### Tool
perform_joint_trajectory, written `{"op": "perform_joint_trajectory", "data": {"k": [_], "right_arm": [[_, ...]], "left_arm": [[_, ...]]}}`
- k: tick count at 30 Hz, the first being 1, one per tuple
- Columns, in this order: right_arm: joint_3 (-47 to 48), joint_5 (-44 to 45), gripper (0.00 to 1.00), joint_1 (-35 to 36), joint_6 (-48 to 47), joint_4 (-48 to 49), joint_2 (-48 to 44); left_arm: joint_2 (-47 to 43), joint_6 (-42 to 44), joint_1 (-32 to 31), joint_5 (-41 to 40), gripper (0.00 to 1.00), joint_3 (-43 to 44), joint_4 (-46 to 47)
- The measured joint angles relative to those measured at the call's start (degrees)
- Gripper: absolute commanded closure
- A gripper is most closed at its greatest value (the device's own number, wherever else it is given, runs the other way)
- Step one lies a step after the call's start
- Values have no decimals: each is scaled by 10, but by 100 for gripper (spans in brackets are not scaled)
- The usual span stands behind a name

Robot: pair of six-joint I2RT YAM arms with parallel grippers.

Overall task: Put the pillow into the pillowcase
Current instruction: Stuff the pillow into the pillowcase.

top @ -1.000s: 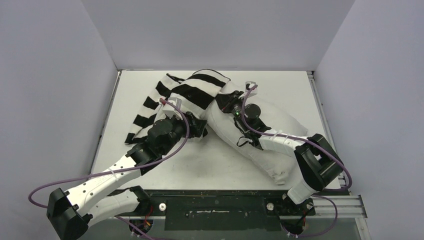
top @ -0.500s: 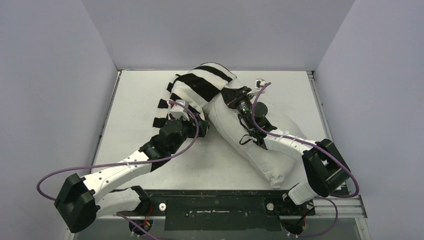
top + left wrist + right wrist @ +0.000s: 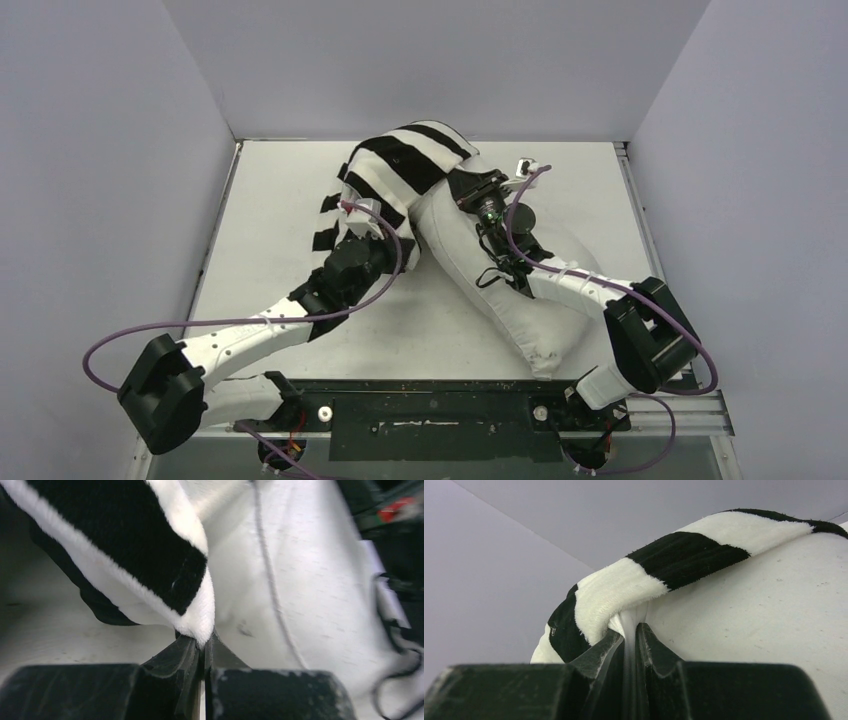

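Observation:
The off-white pillow (image 3: 520,310) lies slantwise from the table's far middle to the near right. The black-and-white striped pillowcase (image 3: 400,165) covers its far end. My left gripper (image 3: 405,243) is at the pillowcase's near-left hem, beside the pillow. In the left wrist view that gripper (image 3: 204,642) is shut on a fluffy white corner of the pillowcase (image 3: 125,545), with the pillow (image 3: 310,580) to the right. My right gripper (image 3: 462,183) rests on top of the pillow. Seen from the right wrist, this gripper (image 3: 630,630) is shut on the pillowcase (image 3: 684,550) hem, which stretches over the pillow (image 3: 764,605).
Grey walls close in the white table (image 3: 270,230) on the left, back and right. A black rail (image 3: 440,410) with both arm bases runs along the near edge. Purple cables loop from each arm.
The left arm reached further right and its gripper closed on the pillowcase hem. The striped cloth bunched up and slid further over the pillow's far end. The right gripper moved slightly right.

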Motion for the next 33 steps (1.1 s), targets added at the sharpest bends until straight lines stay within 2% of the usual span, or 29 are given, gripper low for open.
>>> {"op": "perform_joint_trajectory", "data": {"k": [3,8,15,21,23,26,30,33], "right_arm": [[5,17,100,-4,6,14,10],[15,42,100,-11,8,23,34],[16,54,100,-6,8,36,51],[16,53,100,1,-4,43,66],[16,41,90,3,-21,39,65],[16,-4,66,2,-51,-7,52],[12,-56,41,-6,-103,-109,-9],[5,-91,33,-13,-146,-176,-82]], "left_arm": [[-35,-39,-15,19,100,-2,-1],[-83,-90,-75,23,100,-3,2],[-70,-111,-167,-26,100,-11,4],[-55,-113,-179,-63,99,-28,-1],[-56,-110,-183,-78,80,-28,-13],[-69,-99,-188,-88,65,-28,-55],[-99,-80,-198,-97,54,-4,-139],[-122,-58,-195,-112,50,24,-177]]}}
